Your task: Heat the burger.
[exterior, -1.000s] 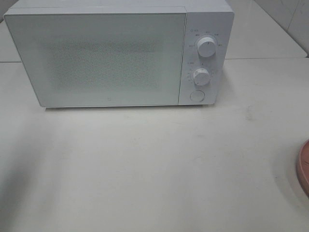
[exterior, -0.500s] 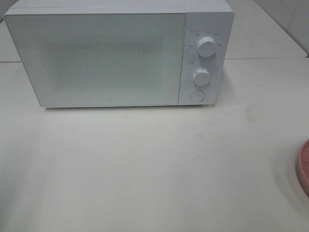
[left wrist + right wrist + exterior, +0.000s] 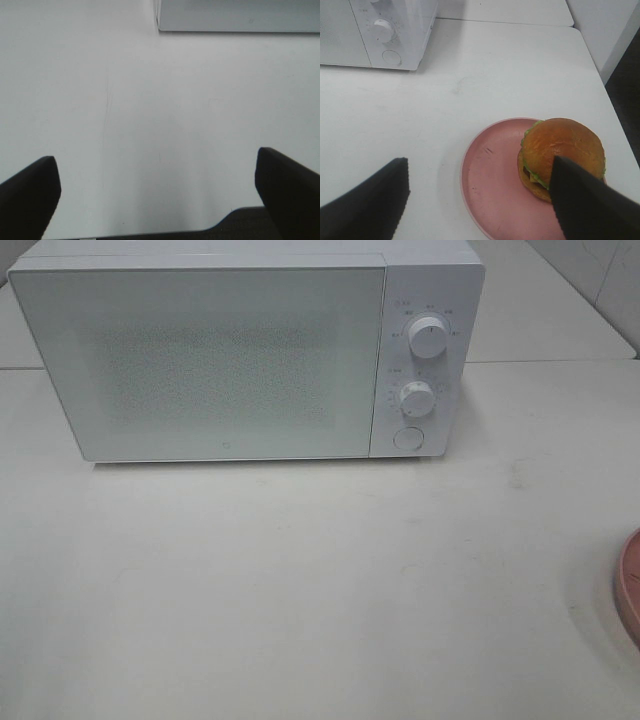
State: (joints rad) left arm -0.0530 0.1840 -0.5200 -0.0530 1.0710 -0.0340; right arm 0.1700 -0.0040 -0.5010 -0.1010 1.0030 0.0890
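- The left gripper (image 3: 157, 200) hung over bare tabletop (image 3: 150, 110) by the table's front edge, its jaws wide open and empty.
- The right gripper (image 3: 480, 200) hovered above the burger (image 3: 562, 157), jaws spread wide and holding nothing.
- The burger sat on the plate (image 3: 490, 185) at the right edge; it looked light, soft and glossy, so a gentle pinch across the bun's sides seemed best.
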